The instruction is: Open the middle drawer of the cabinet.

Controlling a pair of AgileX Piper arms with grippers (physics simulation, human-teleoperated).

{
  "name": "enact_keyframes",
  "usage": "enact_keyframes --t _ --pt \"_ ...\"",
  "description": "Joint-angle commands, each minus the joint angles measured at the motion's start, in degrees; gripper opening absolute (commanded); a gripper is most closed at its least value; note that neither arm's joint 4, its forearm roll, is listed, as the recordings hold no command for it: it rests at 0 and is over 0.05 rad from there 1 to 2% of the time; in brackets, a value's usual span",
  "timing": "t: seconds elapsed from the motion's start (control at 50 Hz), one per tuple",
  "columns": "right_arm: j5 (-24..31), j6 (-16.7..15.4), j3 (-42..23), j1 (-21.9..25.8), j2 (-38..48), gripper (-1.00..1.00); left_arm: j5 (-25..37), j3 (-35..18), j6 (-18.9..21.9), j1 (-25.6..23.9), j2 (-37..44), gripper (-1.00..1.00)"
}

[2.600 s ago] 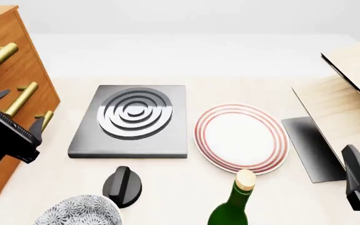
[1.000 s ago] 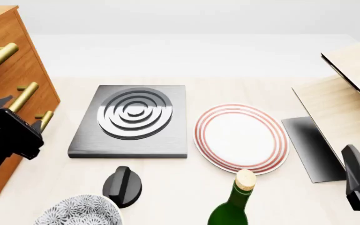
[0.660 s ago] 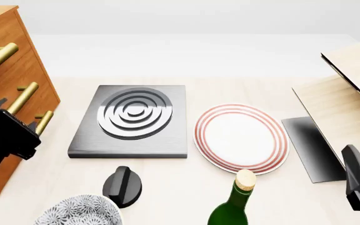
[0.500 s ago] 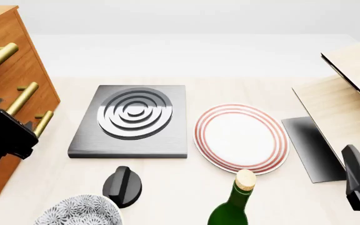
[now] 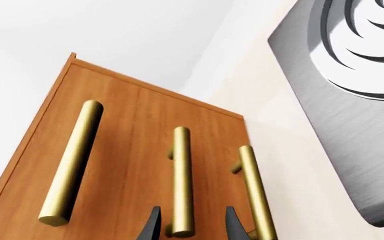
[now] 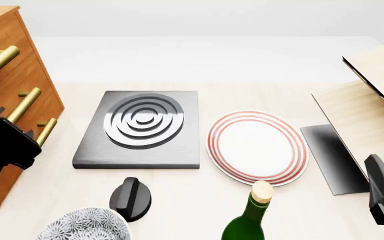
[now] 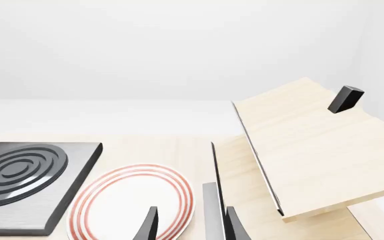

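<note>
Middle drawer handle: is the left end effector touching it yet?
Apart. The left wrist view shows the handle between the left end effector's fingers, with wood visible either side.

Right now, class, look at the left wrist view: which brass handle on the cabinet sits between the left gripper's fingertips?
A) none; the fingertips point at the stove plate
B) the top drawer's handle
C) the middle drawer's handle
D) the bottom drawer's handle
C: in the left wrist view the left gripper has its two dark fingertips on either side of the middle drawer's handle, the second of three brass bars on the cabinet, with gaps showing on both sides.
</note>
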Motion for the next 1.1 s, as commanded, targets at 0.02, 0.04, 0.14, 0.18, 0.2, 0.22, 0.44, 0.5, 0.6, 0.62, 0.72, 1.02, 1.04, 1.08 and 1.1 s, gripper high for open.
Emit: enact_keyframes --t 0.02,0.04,0.14,0.18,0.2,0.22,0.44,0.5,0.6,0.62,0.72,1.02,1.04,1.08,1.1 --pt "0.04 0.09 0.00 0.03 -0.20 1.00 -1.19 -1.68 -0.56 1.39 1.97 1.00" --pt "0.04 0.09 0.00 0.03 -0.20 1.00 -1.27 -1.64 -0.59 1.27 2.08 1.00" --pt "0.02 0.09 0.00 0.03 -0.18 1.00 -1.91 -1.43 -0.46 1.01 2.54 -1.00" --pt "0.00 0.09 0.00 0.03 -0.15 1.00 -1.72 -1.45 -0.55 1.00 2.41 -1.00" --pt "0.05 0.09 0.00 0.02 -0.21 1.00 -1.73 -1.22 -0.59 1.13 2.05 -1.00" --pt "0.08 0.09 0.00 0.02 -0.24 1.00 -2.16 -0.84 -0.32 1.25 2.19 -1.00" --pt "0.03 0.09 0.01 0.02 -0.20 1.00 -3.29 0.29 0.21 2.18 1.74 -1.00" --pt "0.01 0.09 0.01 0.02 -0.17 1.00 -4.62 1.05 1.03 1.38 2.07 -1.00" --pt "0.07 0.09 0.01 0.02 -0.24 1.00 -8.44 2.26 3.51 0.28 4.01 -1.00" --pt "0.07 0.09 0.01 0.02 -0.24 1.00 -8.45 2.26 3.51 0.28 4.02 -1.00" --pt "0.08 0.09 0.01 0.01 -0.25 1.00 -9.59 2.82 5.47 -0.81 4.35 -1.00" --pt "0.08 0.09 0.01 0.01 -0.24 1.00 -11.08 3.32 7.68 -5.09 4.73 -1.00" --pt "0.08 0.10 0.01 0.02 -0.25 1.00 -10.76 3.24 7.84 -5.27 4.38 -1.00" --pt "0.06 0.10 0.01 0.02 -0.22 1.00 -10.63 3.27 7.91 -5.33 4.25 -1.00" --pt "0.07 0.09 0.01 0.02 -0.24 1.00 -10.82 3.44 8.27 -5.74 4.26 -1.00"
